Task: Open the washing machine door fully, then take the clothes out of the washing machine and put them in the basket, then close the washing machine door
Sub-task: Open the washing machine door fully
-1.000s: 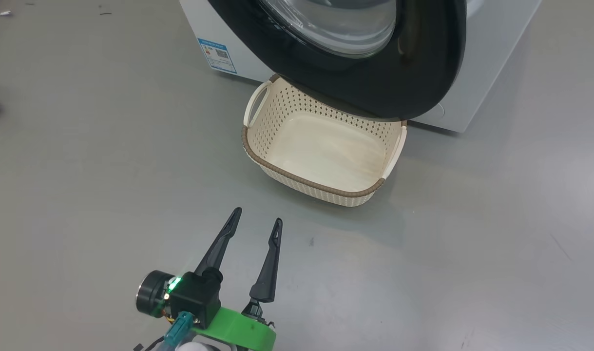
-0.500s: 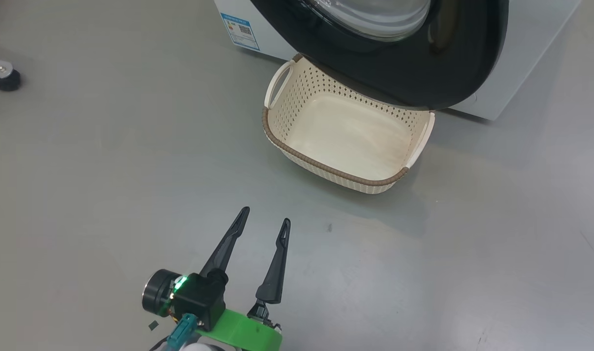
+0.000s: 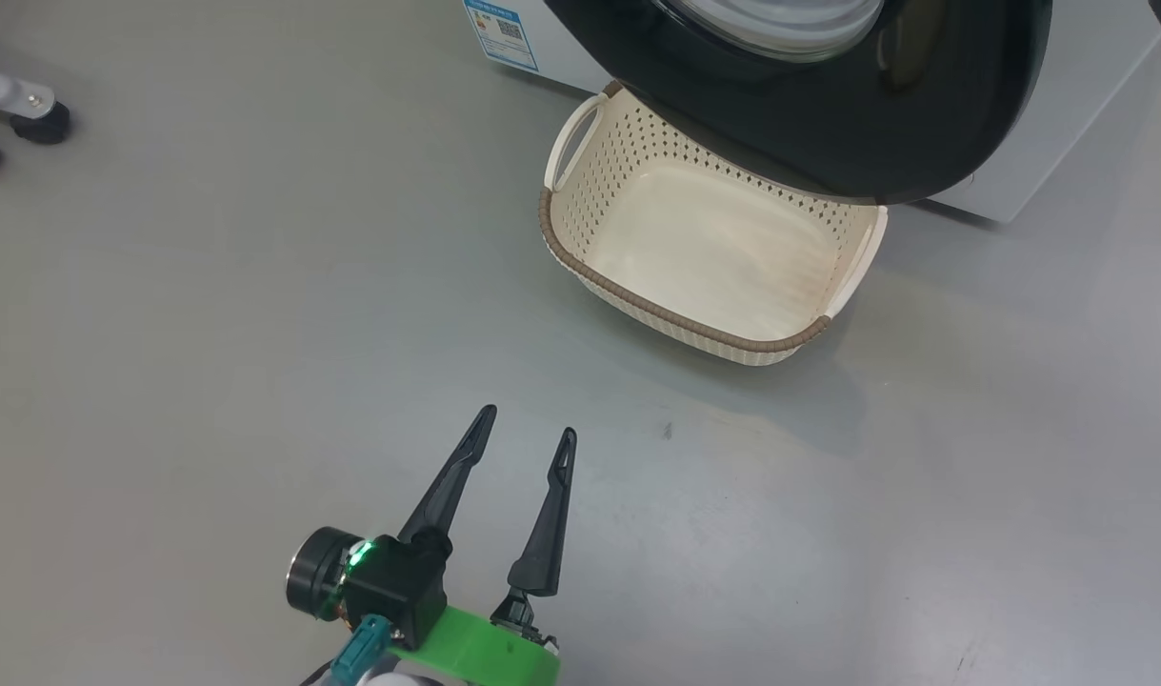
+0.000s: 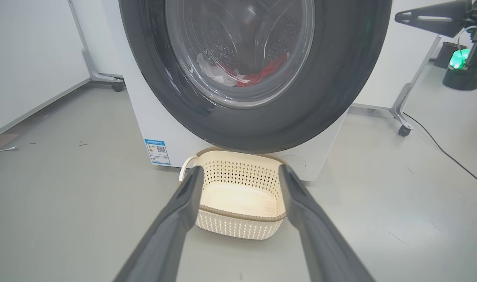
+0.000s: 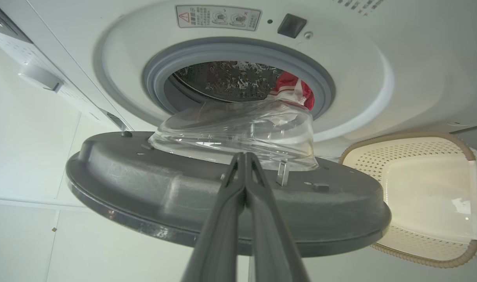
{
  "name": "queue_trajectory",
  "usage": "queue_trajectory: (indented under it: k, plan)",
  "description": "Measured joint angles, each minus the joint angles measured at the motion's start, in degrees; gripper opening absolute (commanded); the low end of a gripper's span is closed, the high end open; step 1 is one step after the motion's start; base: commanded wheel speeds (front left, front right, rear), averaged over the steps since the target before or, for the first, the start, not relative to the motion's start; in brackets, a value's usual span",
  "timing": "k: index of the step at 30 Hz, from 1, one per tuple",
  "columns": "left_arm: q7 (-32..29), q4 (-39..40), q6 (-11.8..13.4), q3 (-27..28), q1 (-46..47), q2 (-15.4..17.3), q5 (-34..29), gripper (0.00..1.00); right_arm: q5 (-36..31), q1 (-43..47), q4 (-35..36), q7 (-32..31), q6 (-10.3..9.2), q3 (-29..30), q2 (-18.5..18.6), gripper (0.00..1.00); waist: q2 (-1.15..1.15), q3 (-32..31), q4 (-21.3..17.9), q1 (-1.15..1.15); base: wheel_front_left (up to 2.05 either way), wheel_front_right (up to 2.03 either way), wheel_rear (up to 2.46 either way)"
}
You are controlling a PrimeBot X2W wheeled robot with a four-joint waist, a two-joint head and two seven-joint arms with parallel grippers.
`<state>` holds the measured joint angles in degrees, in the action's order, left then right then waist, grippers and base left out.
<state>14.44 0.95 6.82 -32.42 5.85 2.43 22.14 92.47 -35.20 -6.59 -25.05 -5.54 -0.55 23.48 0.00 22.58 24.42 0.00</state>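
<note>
The machine (image 4: 144, 117) has its door (image 4: 340, 78) swung partway out over the basket (image 3: 618, 171), set on the floor just before it to catch the clothes (image 4: 261, 74) in the drum. The right hand (image 5: 243, 156), pressed together, points at the door's inner face, probably to push it wider; the left hand (image 3: 528, 423) hangs spread.

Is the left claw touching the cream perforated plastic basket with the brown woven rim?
Apart. The head view shows a stretch of bare grey floor between the open left claw and the cream perforated plastic basket.
</note>
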Motion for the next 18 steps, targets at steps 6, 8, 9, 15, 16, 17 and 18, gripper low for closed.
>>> queue_trajectory:
  k: [6, 8, 9, 15, 16, 17, 18]
  plan:
    - [0.0, 0.63, 0.0, -0.86, 0.01, -0.02, 0.1, 1.0, 2.24, -2.39, -1.01, -2.07, -1.12, 0.8, 0.31, 0.0, 0.0, 0.37, 0.84, 0.0, 0.0, 0.0, 0.0]
    - [0.0, 0.89, 0.0, -0.46, 0.01, -0.01, 0.45, 1.0, 1.96, -4.04, -2.08, -3.03, -1.15, 0.3, 1.01, 0.0, 0.0, 0.69, 1.25, 0.0, 0.0, 0.0, 0.0]
    - [0.0, 0.89, 0.0, -0.42, 0.01, -0.01, 0.45, 1.0, 2.23, -4.45, -2.68, -3.39, -1.19, 0.26, 0.98, 0.0, 0.0, 0.75, 1.35, 0.0, 0.0, 0.0, 0.0]
    - [0.0, 0.88, 0.0, -0.69, -0.01, -0.01, 0.45, 1.0, 4.01, -5.78, -5.76, -5.95, -1.6, -0.31, 0.59, 0.0, 0.0, 0.95, 1.73, 0.0, 0.0, 0.0, 0.0]
    - [0.0, 0.89, 0.0, -0.74, -0.01, -0.01, 0.45, 1.0, 4.71, -5.91, -6.19, -6.27, -1.68, -0.26, 0.25, 0.0, 0.0, 0.96, 1.78, 0.0, 0.0, 0.0, 0.0]
    - [0.0, 0.9, 0.0, -0.78, -0.01, -0.01, 0.45, 1.0, 5.39, -6.02, -6.55, -6.59, -1.69, -0.29, -0.15, 0.0, 0.0, 0.97, 1.83, 0.0, 0.0, 0.0, 0.0]
    - [0.0, 0.91, 0.0, -0.81, -0.01, -0.01, 0.44, 1.0, 5.9, -6.11, -6.86, -7.0, -1.69, -0.37, -0.48, 0.0, 0.0, 0.96, 1.88, 0.0, 0.0, 0.0, 0.0]
